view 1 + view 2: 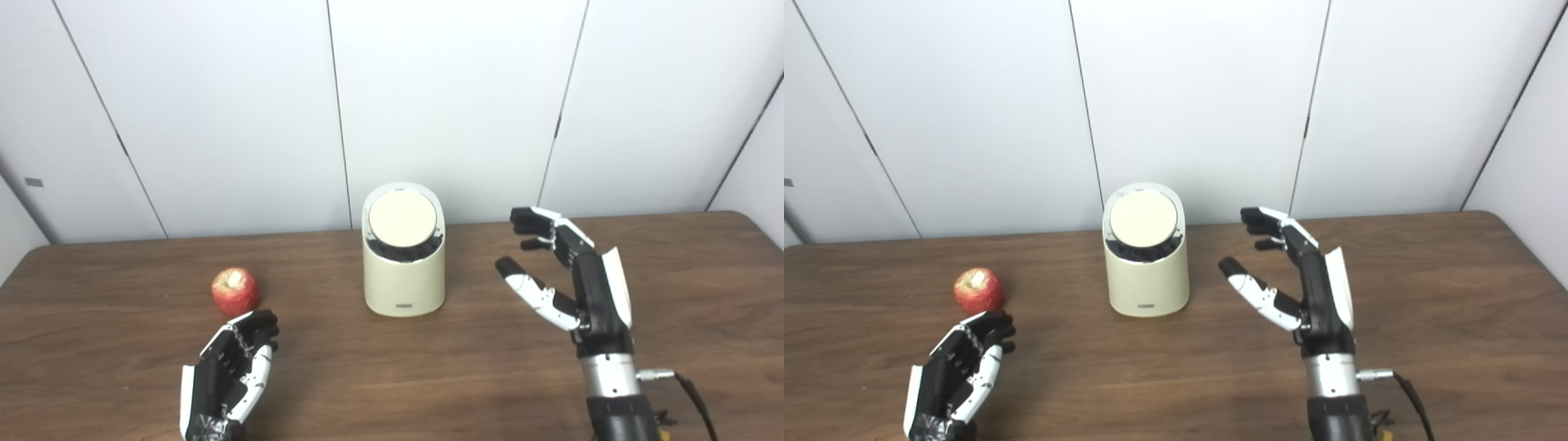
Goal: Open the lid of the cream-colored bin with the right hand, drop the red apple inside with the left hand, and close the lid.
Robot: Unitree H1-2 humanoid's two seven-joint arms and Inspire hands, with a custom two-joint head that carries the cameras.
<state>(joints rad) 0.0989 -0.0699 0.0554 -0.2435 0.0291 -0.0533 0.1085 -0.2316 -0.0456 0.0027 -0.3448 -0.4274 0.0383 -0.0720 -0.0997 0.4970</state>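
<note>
Noting the start layout: the cream-colored bin [404, 269] stands mid-table with its round lid [402, 219] shut and tilted toward me, and my right hand [572, 278] hangs just to its right, empty, fingers spread with the thumb pointing at the bin wall. The lid lies up and left of those fingertips, so I judge the reach goes leftward and slightly upward. My left hand [229, 373] rests empty, fingers loosely curled, with the red apple [235, 291] just beyond its fingertips.

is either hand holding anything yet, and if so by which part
Nothing is held. The left hand is loosely curled just short of the red apple, and the right hand is open beside the cream-colored bin, touching neither.
</note>
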